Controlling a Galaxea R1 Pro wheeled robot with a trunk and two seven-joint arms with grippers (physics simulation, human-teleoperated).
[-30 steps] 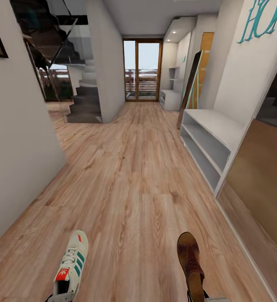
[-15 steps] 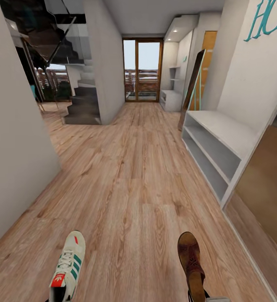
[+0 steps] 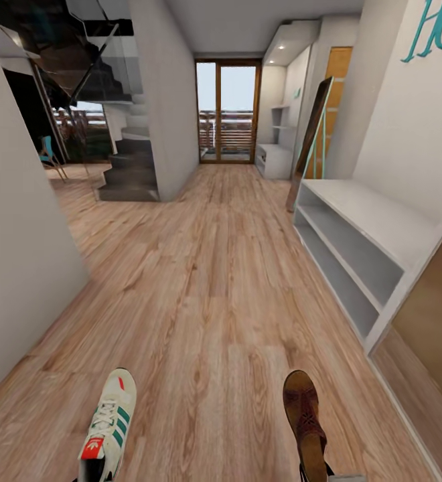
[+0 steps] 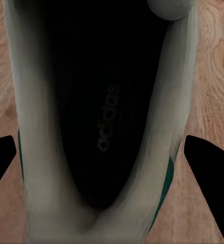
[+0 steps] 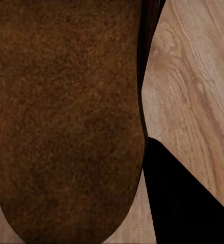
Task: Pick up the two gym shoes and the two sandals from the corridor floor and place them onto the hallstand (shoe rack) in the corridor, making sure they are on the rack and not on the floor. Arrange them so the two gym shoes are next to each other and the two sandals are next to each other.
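My left gripper (image 4: 112, 152) carries a gym shoe (image 3: 109, 425) low at the left of my head view, toe pointing ahead. My right side carries a sandal (image 3: 305, 418) level with it, well apart. The corridor floor (image 3: 207, 281) runs forward between them. The hallstand (image 3: 355, 248) stands ahead on my right against the wall, a mirror (image 3: 309, 144) leaning just beyond it. A staircase (image 3: 130, 164) lies ahead on the left, a glass door (image 3: 226, 110) at the far end. My right fingers are hard to make out, probably flanking the sandal's heel.
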